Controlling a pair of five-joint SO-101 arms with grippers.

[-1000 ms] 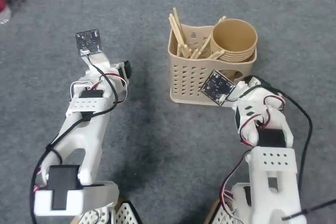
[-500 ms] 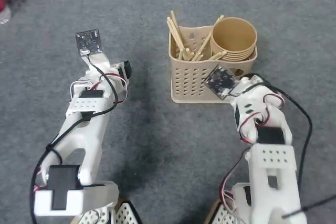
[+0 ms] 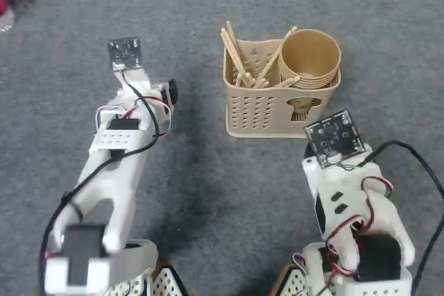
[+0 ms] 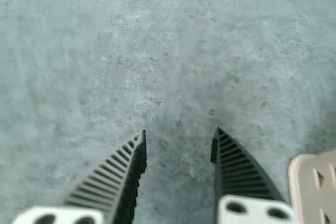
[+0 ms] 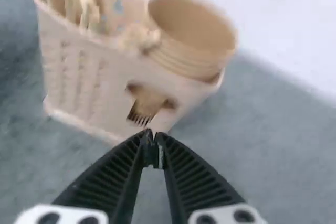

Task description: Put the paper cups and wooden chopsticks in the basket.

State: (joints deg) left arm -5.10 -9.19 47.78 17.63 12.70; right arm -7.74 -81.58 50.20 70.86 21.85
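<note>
Right claw (image 5: 152, 148), jaws pressed together on nothing, hangs just in front of the basket (image 3: 260, 112) on the grey mat (image 3: 208, 192). Left claw (image 4: 179, 135), jaws spread and empty, hovers low over bare mat, well apart from the basket on its far side. In the basket, nested cups (image 3: 310, 53) stand upright at the end nearer the right arm, and a bundle of chopsticks (image 3: 239, 57) leans at the other end, tips poking above the rim. How many cups make up the stack is hard to tell, perhaps four or five by the rims. On this showing the task looks complete. Should anything need resettling, the paper cups would be light and easily crushed, so they are best taken at the stiffer rolled rim, one finger inside and one outside. The chopsticks are light, rigid and smooth, apt to roll or pivot in a pinch, so a firm hold across the middle would likely serve best.
</note>
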